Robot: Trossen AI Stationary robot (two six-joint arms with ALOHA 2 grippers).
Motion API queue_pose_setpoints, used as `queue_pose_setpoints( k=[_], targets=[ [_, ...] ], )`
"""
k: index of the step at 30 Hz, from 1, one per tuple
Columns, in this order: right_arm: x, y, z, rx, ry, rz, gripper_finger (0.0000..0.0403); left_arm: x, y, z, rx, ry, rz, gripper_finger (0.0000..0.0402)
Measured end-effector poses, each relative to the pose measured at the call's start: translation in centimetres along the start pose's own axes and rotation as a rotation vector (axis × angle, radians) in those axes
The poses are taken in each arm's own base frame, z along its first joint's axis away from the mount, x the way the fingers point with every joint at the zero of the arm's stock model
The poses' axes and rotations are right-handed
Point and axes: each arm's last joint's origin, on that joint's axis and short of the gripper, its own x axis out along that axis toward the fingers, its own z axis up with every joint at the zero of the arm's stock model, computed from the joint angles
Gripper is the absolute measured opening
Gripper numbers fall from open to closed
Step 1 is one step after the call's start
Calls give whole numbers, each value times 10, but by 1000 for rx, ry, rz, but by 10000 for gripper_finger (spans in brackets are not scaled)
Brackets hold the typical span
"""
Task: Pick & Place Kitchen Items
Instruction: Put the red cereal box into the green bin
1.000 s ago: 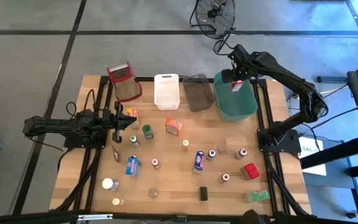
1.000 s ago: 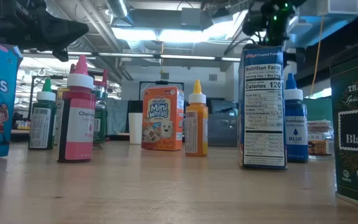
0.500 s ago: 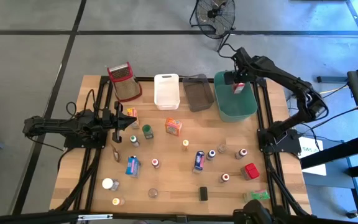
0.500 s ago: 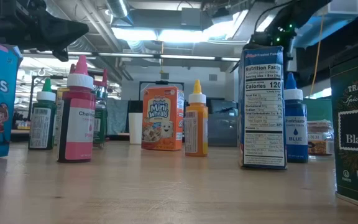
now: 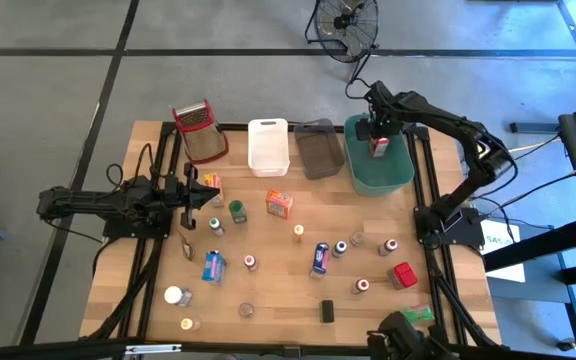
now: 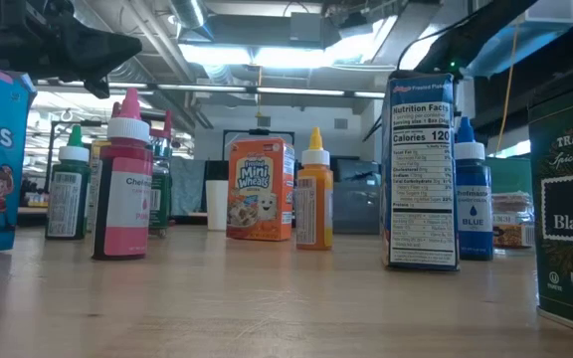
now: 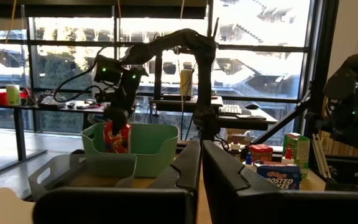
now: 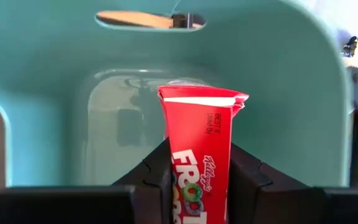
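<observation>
Two arms share a wooden table (image 5: 268, 300) strewn with small kitchen goods. The right gripper (image 5: 376, 133) hangs over the green bin (image 5: 360, 170) at the table's far edge, its fingers (image 8: 157, 171) pressed against both sides of a red cereal box (image 8: 199, 146). The box stands nearly upright between them, its lower part down inside the bin, its folded top toward the bin's floor in the wrist view. From across the table the box (image 7: 116, 137) shows just above the bin's near wall.

The left gripper (image 5: 189, 198) waits at the table's left side, its jaws closed together and holding nothing, near a small orange box (image 5: 212, 186) and a green-capped bottle (image 5: 238, 211).

Beside the green bin sit a grey bin (image 5: 317, 148), a white bin (image 5: 268, 146) and a red-rimmed box grater (image 5: 199, 130), all in a row along the far edge.

The rest of the goods lie spread over the middle and near part of the table: a Mini-Wheats box (image 5: 279, 204), a yellow bottle (image 5: 298, 231), two blue boxes, a red box (image 5: 403, 274), a green packet (image 5: 412, 314) and several little capped jars.

At table height a pink-capped bottle (image 6: 124, 184), the Mini-Wheats box and a blue-labelled bottle (image 6: 472, 199) stand upright.
</observation>
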Motion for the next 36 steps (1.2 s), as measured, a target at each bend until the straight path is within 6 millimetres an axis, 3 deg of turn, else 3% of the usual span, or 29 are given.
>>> queue_pose_setpoints(
  k=[20, 30, 36],
  targets=[
    [5, 1, 1, -1, 11, -5, 200, 0, 0, 0, 0, 0, 0, 13],
    [5, 1, 0, -2, 15, -14, 211, 0, 0, 0, 0, 0, 0, 12],
    [-8, 0, 4, -6, 28, -23, 211, 0, 0, 0, 0, 0, -1, 11]
  ],
)
